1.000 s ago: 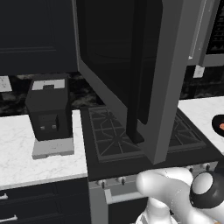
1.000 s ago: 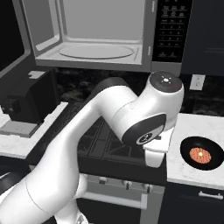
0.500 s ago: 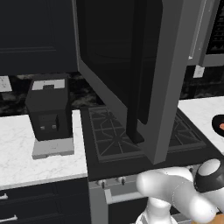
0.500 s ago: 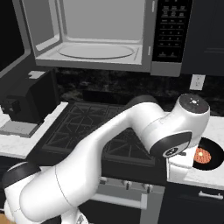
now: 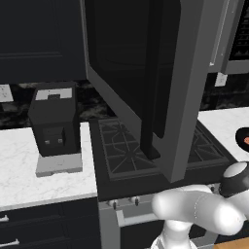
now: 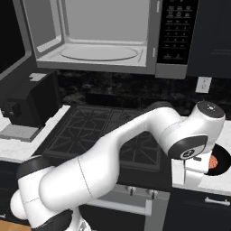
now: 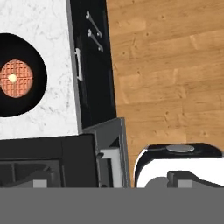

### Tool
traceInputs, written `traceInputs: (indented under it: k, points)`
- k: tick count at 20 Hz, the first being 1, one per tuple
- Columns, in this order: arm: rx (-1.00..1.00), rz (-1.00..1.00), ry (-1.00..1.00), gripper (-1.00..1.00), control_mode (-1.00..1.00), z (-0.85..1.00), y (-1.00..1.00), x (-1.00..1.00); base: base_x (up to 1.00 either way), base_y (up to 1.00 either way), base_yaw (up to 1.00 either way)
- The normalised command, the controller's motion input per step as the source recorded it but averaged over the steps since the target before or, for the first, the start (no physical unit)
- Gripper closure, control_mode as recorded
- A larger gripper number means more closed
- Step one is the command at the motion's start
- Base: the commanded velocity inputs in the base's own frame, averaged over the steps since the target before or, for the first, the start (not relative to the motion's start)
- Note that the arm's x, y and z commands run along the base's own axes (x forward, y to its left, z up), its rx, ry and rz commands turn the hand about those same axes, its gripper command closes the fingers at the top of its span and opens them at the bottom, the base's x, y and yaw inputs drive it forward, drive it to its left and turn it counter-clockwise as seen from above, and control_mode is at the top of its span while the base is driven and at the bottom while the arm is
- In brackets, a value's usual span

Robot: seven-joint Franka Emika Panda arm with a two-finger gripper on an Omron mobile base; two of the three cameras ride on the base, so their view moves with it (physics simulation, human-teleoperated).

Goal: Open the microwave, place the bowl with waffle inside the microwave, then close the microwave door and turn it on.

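The microwave (image 6: 99, 40) is mounted above the stove with its grey cavity showing. The microwave door (image 5: 146, 73) is swung wide open, a big dark panel jutting over the stove. The bowl with waffle (image 7: 17, 76) sits on the white marble counter right of the stove. The same bowl (image 6: 219, 160) is partly covered by my wrist, and its edge (image 5: 243, 138) shows at the far right. My gripper (image 6: 191, 180) hangs below the wrist at the counter's front edge, just left of the bowl. Its fingers are spread wide, so it is open and empty.
A black coffee machine (image 5: 54, 121) stands on the left counter. The gas stove (image 6: 90, 131) lies under the open door. The hand view looks down on dark cabinet drawers (image 7: 89, 52), wooden floor (image 7: 170, 65) and the robot's base.
The arm has swung to the right, from over the stove's front to the right counter's edge beside the bowl. The microwave door has stayed open and the bowl has not moved.
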Motion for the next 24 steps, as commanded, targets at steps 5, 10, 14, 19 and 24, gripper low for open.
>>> traceInputs:
  k: [5,10,14,19,24]
  points:
    - [0.05,0.09,0.07,-1.0,-1.0,0.0,-0.19,0.25,0.0,0.0,0.0]
    - [0.09,0.07,0.0,-1.0,-1.0,-0.07,-0.27,0.16,0.0,0.0,0.0]
    - [0.04,0.01,0.0,-1.0,-1.0,-0.05,-0.36,0.11,0.0,0.0,0.0]
    - [0.02,0.01,0.0,-1.0,-1.0,-0.1,-0.17,0.19,0.0,0.0,0.0]
    - [0.0,0.0,0.0,-1.0,-1.0,-0.25,0.0,0.26,0.0,0.0,0.0]
